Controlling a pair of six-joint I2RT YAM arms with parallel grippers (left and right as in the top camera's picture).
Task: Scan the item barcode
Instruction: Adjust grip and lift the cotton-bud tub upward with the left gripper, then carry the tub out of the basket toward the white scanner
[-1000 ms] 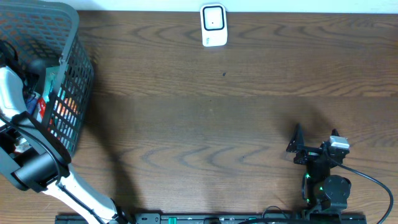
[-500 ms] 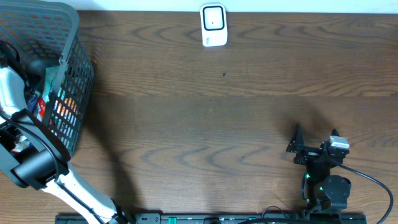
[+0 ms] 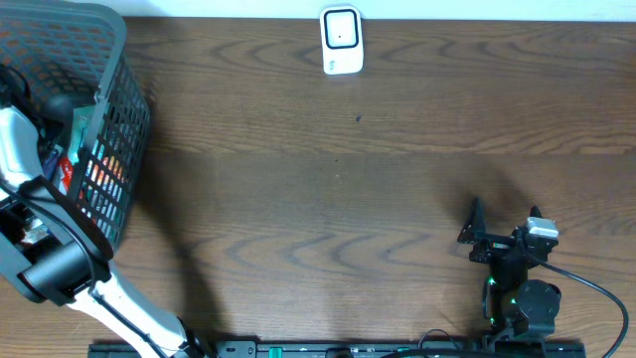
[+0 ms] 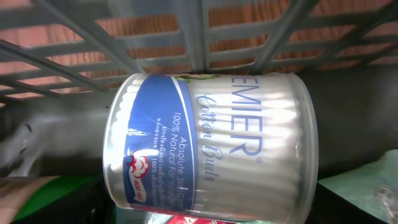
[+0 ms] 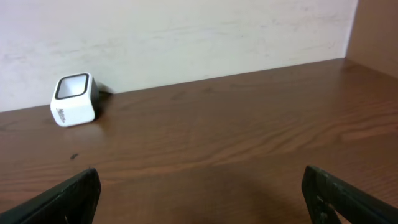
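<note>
A clear round tub of cotton buds (image 4: 211, 143) with a blue label lies on its side and fills the left wrist view, close against the basket's grey mesh wall (image 4: 205, 37). My left arm (image 3: 20, 149) reaches down into the basket (image 3: 114, 50) at the table's far left. Its fingers show at the bottom of the left wrist view. The white barcode scanner (image 3: 341, 40) stands at the back edge of the table, also visible as the white scanner (image 5: 74, 99) by the wall. My right gripper (image 5: 202, 193) is held above the table at the front right, open and holding nothing.
Red (image 4: 211, 219) and green (image 4: 364, 186) packets lie beside the tub in the basket. Colourful packs (image 3: 94, 174) show through the basket's side. The right arm's base and cable (image 3: 527, 298) sit at the front edge. A wall (image 5: 186, 31) runs behind the scanner.
</note>
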